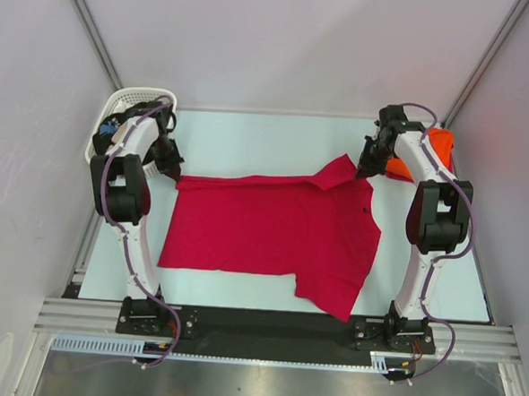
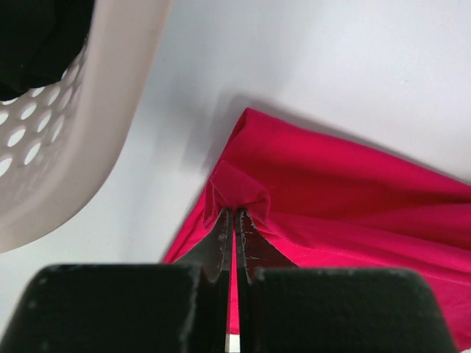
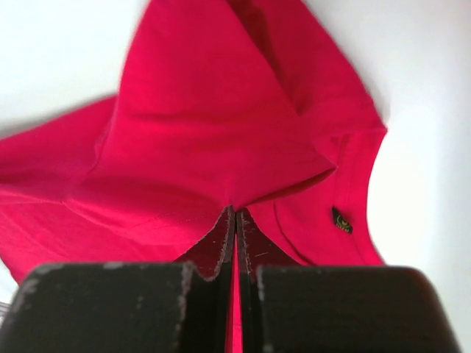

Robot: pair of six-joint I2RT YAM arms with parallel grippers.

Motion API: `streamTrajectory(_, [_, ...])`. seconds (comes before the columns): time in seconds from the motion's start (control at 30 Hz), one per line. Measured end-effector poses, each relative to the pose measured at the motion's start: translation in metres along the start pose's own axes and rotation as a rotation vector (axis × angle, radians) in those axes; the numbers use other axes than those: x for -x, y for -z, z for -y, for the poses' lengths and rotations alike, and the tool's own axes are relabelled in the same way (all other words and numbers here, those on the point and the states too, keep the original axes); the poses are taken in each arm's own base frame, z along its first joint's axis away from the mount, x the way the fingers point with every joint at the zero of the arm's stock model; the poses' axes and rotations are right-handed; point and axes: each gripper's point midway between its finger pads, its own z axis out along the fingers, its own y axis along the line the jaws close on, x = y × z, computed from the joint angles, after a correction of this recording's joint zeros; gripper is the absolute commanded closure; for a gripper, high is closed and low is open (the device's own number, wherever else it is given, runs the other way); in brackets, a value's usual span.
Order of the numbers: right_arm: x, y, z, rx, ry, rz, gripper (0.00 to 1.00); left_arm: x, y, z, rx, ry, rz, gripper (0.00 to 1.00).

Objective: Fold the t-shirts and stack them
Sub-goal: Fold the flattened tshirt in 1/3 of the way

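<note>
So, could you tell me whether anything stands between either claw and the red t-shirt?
Nothing visible does: the left claw and the right claw are each shut on the far edge of the red t-shirt. The basket and the orange t-shirt sit off to the sides, not on it.

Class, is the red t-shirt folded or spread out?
Spread: the red t-shirt lies mostly flat on the table, near sleeve out, the far side being folded in.

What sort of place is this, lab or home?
Probably a lab robot test cell, not a home: plain white enclosure panels, aluminium extrusion rail along the near edge, one crimson-red cloth t-shirt spread on a bare white tabletop.
</note>
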Motion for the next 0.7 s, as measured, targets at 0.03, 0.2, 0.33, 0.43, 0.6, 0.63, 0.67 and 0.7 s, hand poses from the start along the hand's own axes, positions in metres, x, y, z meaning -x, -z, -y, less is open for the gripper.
streamTrajectory(0.03, [-0.004, -0.002, 0.001, -0.006, 0.0, -0.012, 1.0, -0.001, 0.0, 0.0, 0.001, -0.001, -0.003, 1.0])
streamTrajectory(0.2, [-0.024, -0.009, 0.008, -0.036, -0.005, -0.068, 1.0, -0.004, -0.003, -0.001, 0.005, -0.001, -0.023, 1.0])
streamTrajectory(0.33, [-0.028, -0.01, 0.011, -0.048, -0.008, -0.081, 1.0, -0.008, -0.004, -0.002, 0.011, -0.01, -0.039, 1.0])
streamTrajectory(0.43, [-0.03, -0.01, 0.011, -0.052, 0.001, -0.088, 1.0, -0.009, -0.004, -0.002, 0.013, -0.021, -0.041, 1.0])
streamTrajectory(0.6, [-0.036, -0.01, 0.008, -0.058, 0.012, -0.104, 1.0, -0.011, -0.004, 0.002, 0.015, -0.046, -0.042, 1.0])
streamTrajectory(0.63, [-0.037, -0.01, 0.008, -0.059, 0.014, -0.109, 1.0, -0.012, -0.004, 0.003, 0.016, -0.053, -0.042, 1.0])
streamTrajectory(0.67, [-0.039, -0.01, 0.008, -0.062, 0.016, -0.115, 1.0, -0.013, -0.005, 0.004, 0.016, -0.061, -0.044, 1.0])
streamTrajectory(0.7, [-0.041, -0.009, 0.009, -0.066, 0.017, -0.121, 1.0, -0.014, -0.005, 0.005, 0.019, -0.07, -0.046, 1.0])
